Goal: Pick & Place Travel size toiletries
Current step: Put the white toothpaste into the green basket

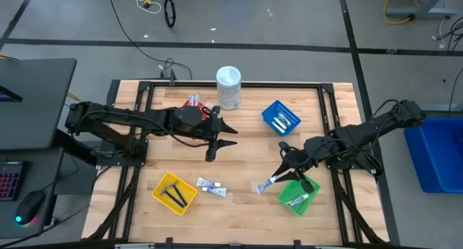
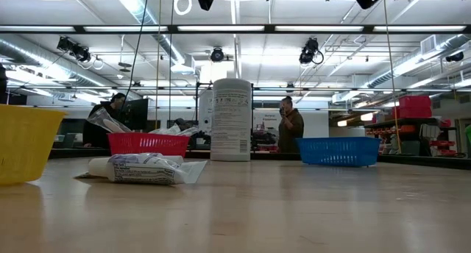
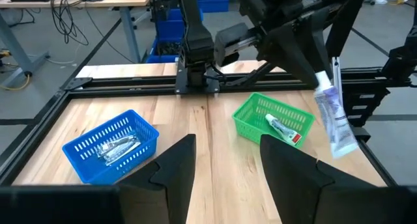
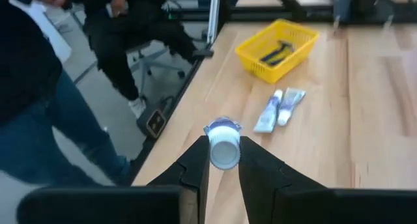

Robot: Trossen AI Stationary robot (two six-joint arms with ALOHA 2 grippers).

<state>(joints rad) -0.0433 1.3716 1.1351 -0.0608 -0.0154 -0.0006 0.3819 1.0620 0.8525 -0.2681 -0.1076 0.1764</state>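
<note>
Above wooden table [image 1: 246, 144], right pincer [image 1: 278, 176] grips tube [image 1: 265, 184] hanging cap-up.

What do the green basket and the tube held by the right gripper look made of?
Green basket: likely rigid moulded plastic, shown by its even colour and slotted lattice walls. Tube in the right gripper: apparently soft printed plastic with a crimped flat end and white cap.
</note>
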